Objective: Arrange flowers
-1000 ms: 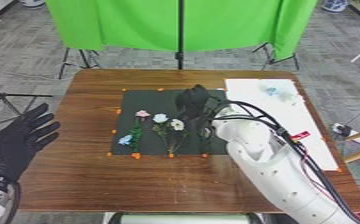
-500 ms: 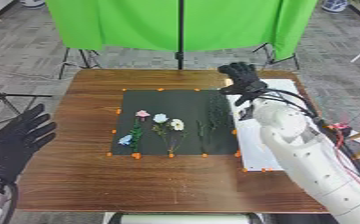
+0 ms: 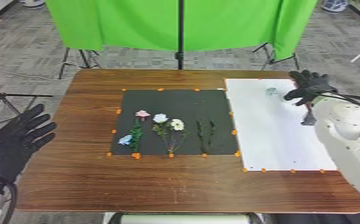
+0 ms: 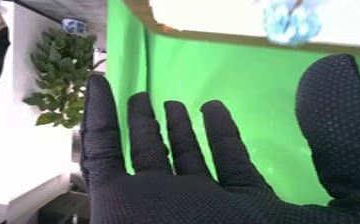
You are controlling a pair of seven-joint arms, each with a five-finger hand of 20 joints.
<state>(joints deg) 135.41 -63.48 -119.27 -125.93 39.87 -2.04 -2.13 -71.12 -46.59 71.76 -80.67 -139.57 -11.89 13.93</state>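
Got right hand (image 3: 310,86) released, fingers extended, near light-blue flower (image 3: 271,91) on white sheet (image 3: 279,135); got left hand (image 3: 9,142) relaxed, fingers straight, by wooden table (image 3: 79,175).

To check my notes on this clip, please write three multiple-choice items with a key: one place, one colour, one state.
1. The pink flower lies on: A the floor; B the dark mat; C a chair.
2. The bloom on the white sheet is: A red; B yellow; C pale blue.
3. The right hand is: A open and empty; B a closed fist; C gripping a stem.

Key:
1 B: the head view shows it within the mat's edges.
2 C: its petals look pale blue in both views.
3 A: the right wrist view shows the fingers straight, with nothing held.
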